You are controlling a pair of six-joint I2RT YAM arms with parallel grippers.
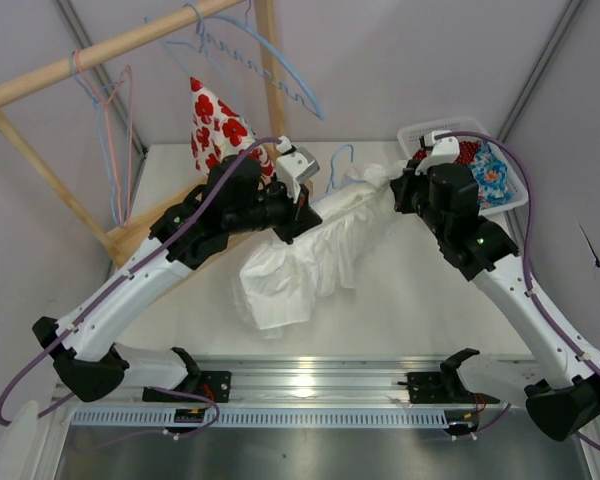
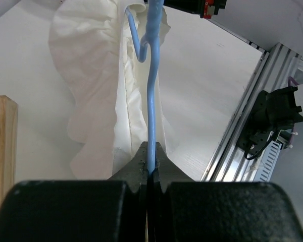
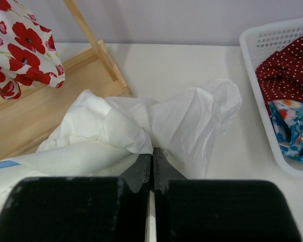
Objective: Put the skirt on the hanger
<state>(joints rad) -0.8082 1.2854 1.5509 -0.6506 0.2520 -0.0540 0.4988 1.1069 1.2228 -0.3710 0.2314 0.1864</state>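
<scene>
Setting: A white worktop [image 1: 410,310] in a grey-walled cell. A wooden rack [image 1: 110,47] stood at the far left, with spare hangers [image 1: 270,70] on its rail and a poppy-print garment [image 1: 215,125] hanging below.
Skirt: The white skirt [image 1: 310,260] was held up, bunched in a long diagonal stretch above the middle of the worktop, between the two arms. Its far end was drawn up toward the right arm. It was already partly on the hanger.
Hanger: A thin blue hanger [image 2: 151,101] ran into the gathered cloth, one curved end of its wire against the fabric.
Left claw: The left claw [image 2: 150,154] was clenched on the hanger's wire, jaws all but meeting around it.
Right claw: The right claw [image 3: 152,157] was pinched tight on a fold at the skirt's far end.
Basket: A white basket [image 1: 515,200] at the far right, just beside the right arm, held red dotted and blue floral cloth.
Handling: The skirt looked light, limp and thin. It would likely sag wherever unsupported and slide off smooth wire. The firmer edge at the waist seemed the better hold, since a loose mid-panel would only stretch. The hanger looked stiff but slim, and might swivel in a narrow grip.
</scene>
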